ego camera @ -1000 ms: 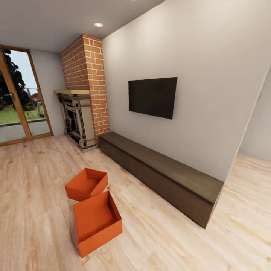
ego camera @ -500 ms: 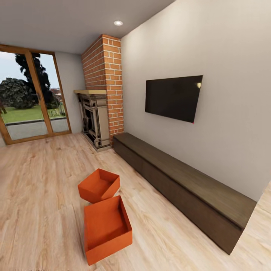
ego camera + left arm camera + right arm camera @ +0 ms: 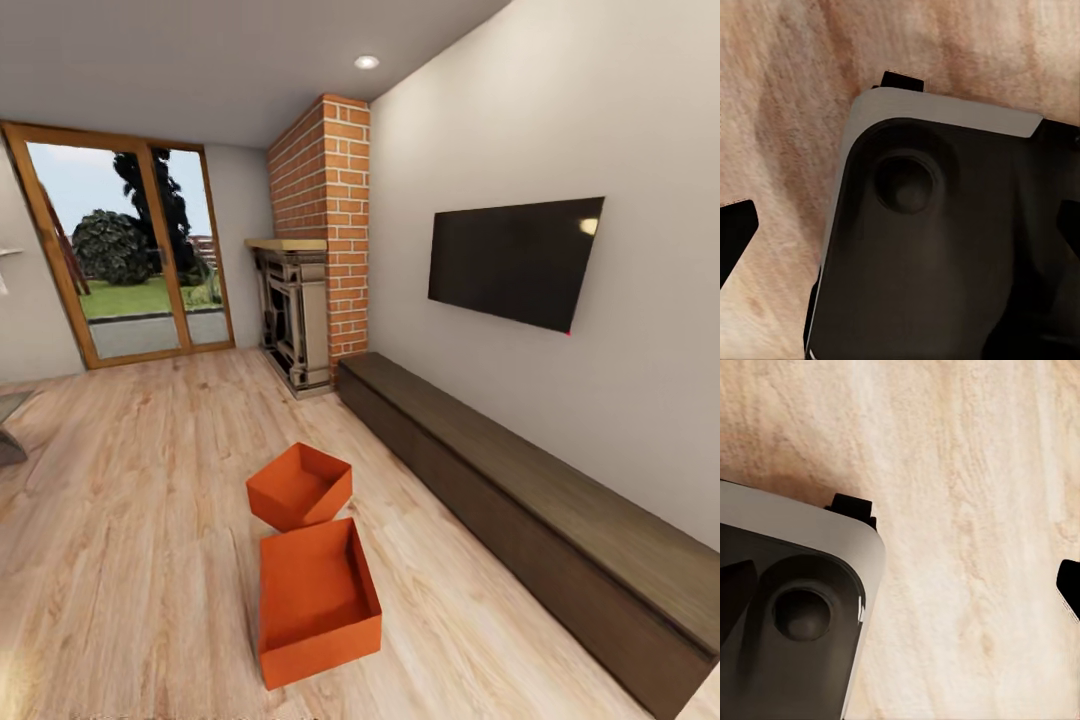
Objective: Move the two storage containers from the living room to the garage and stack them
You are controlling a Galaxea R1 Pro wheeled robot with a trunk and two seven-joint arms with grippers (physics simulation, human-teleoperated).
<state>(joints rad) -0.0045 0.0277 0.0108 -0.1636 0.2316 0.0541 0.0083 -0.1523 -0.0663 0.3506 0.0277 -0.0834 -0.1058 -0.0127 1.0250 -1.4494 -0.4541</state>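
Two orange-red open-topped storage containers stand on the light wood plank floor of the living room. The nearer container (image 3: 318, 600) sits square to me. The farther container (image 3: 299, 486) is turned at an angle, and its near corner touches or almost touches the nearer one. Both are empty. In the left wrist view my left gripper (image 3: 900, 232) hangs open above the wood floor and the robot's dark base (image 3: 945, 247), its dark fingertips (image 3: 735, 229) at the picture's edges. My right gripper (image 3: 900, 592) is likewise open over the planks, holding nothing.
A long low dark-wood cabinet (image 3: 560, 520) runs along the right wall under a black TV (image 3: 515, 260). A red-brick fireplace column (image 3: 325, 230) stands at the far corner beside a glass door (image 3: 130, 250). Open wood floor (image 3: 130, 520) lies left of the containers.
The whole head view has swung, so the containers, cabinet and fireplace sit further right in the picture and more of the glass door shows. The containers themselves have not moved.
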